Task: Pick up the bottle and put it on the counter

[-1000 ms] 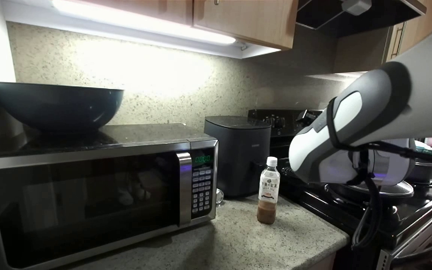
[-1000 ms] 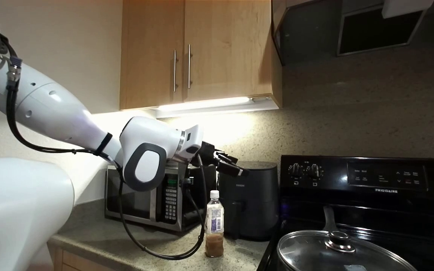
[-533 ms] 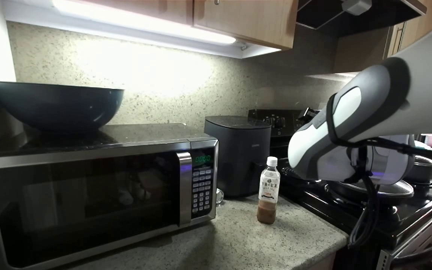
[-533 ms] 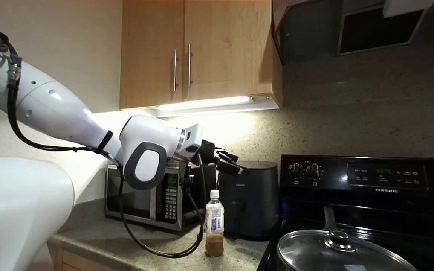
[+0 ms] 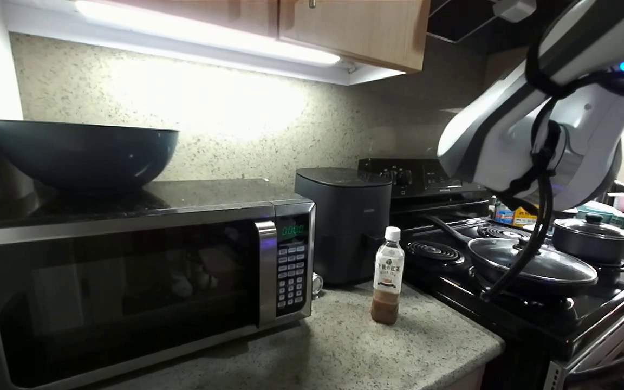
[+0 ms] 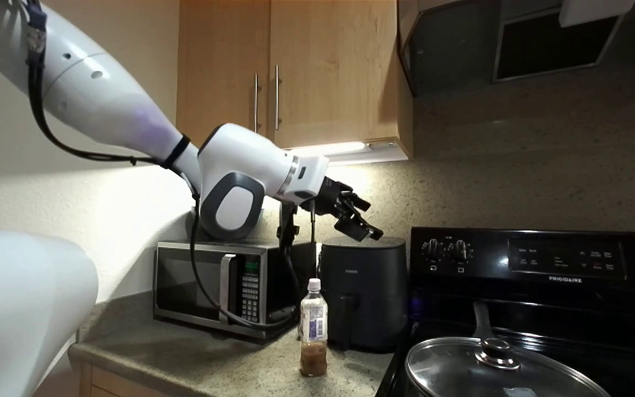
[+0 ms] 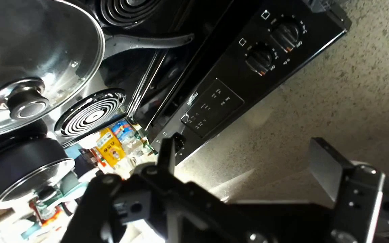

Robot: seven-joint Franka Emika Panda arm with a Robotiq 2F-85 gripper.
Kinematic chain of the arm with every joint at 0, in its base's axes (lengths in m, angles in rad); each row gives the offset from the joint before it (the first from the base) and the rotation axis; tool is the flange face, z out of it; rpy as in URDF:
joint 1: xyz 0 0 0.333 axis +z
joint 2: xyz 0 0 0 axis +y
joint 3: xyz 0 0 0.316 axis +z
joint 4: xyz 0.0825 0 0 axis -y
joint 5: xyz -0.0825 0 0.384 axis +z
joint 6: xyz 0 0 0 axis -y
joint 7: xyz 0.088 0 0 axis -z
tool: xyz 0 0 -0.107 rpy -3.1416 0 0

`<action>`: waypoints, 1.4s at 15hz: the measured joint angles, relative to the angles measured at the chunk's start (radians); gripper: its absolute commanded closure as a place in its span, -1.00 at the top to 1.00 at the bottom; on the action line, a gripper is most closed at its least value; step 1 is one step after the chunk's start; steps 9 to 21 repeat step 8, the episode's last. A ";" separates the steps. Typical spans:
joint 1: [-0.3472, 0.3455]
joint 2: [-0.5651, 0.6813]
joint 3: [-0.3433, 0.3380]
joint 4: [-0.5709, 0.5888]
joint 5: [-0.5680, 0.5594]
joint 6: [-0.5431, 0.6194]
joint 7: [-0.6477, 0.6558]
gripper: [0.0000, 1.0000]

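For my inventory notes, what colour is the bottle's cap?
The cap is white; it shows best in an exterior view.

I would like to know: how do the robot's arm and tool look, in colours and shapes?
The arm is smooth and rounded, mostly white, with a white oval panel framed in dark grey. A black cable runs along it, and a black strap wraps around it. The tool is black, with two jointed fingers and flat grey pads.

"State of the tea bottle [image 5: 388,273]?"
"Upright on the speckled counter [image 5: 344,346], capped, part-filled with brown liquid [image 5: 385,307]."
"Surroundings?"
"Air fryer [image 5: 339,233] just behind, microwave [image 5: 128,309] bearing a bowl [image 5: 82,154] at left, lidded frying pan [image 5: 564,268] on the coil stove [image 5: 507,322]."
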State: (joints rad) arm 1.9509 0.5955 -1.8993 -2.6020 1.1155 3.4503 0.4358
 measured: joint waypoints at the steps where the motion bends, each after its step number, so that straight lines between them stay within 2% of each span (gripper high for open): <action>1: 0.029 -0.026 -0.052 0.003 0.000 -0.001 0.007 1.00; 2: 0.044 -0.042 -0.090 0.008 0.007 -0.001 0.018 1.00; 4: 0.030 -0.049 -0.112 0.015 0.029 0.001 0.031 1.00; 21: 0.025 -0.048 -0.109 0.017 0.032 0.001 0.049 1.00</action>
